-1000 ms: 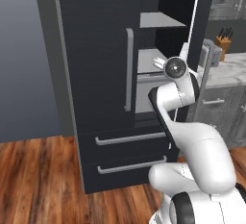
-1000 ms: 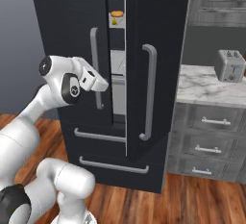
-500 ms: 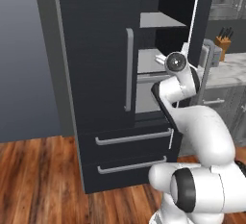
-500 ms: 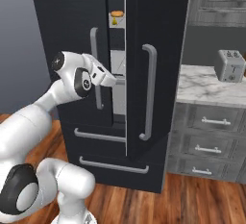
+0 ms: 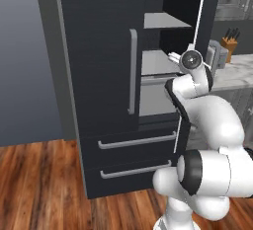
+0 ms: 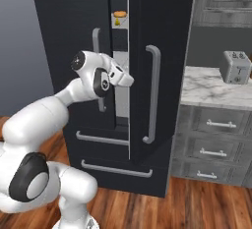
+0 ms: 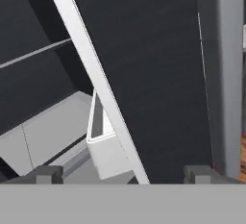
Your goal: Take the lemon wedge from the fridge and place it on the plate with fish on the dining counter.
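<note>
Now, from the left, the fridge [image 6: 74, 36] shows its closed left door with a grey handle [image 5: 132, 71], then a narrow gap where the right door [image 6: 157, 66] stands ajar. High in that gap sits the lemon wedge [image 6: 117, 22] under a flat orange item [image 6: 118, 14]. The gripper [image 7: 123, 172], jaws spread wide and empty, points at the door edge. Farther right, a toaster [image 6: 235, 67] rests on a marble counter [image 6: 206, 88].
</note>
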